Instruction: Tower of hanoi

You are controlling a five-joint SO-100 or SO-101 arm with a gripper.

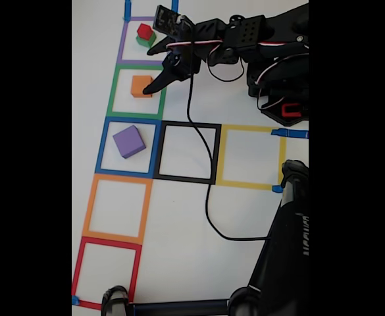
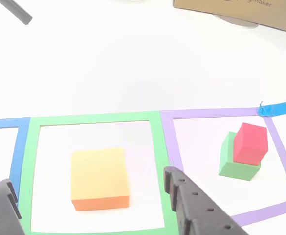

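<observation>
White table [image 1: 179,263], taped out in coloured squares, bright light washing everything pale. Starting at the left of the fixed view: a red square [image 1: 106,271] at the bottom, an orange square [image 1: 116,208] above it, then the blue square [image 1: 128,146] with the purple cube [image 1: 129,141] sitting inside, a bit askew. Above that, the green square [image 1: 137,92] holds the orange cube [image 1: 141,86], and the purple square [image 1: 139,41] at the top has the red cube [image 1: 144,31] stacked on the green cube [image 1: 146,41], slightly off-centre. Moving right, a black square [image 1: 187,152] with the cable [image 1: 205,197] trailing across it, then a yellow square [image 1: 250,156]. The gripper [image 1: 154,69] hovers over the green square's right edge, jaws apart, nothing between them; in the other view its fingers [image 2: 191,205] straddle the orange cube, probably not touching it. A cardboard box [image 2: 240,10] sits at the far edge there.
</observation>
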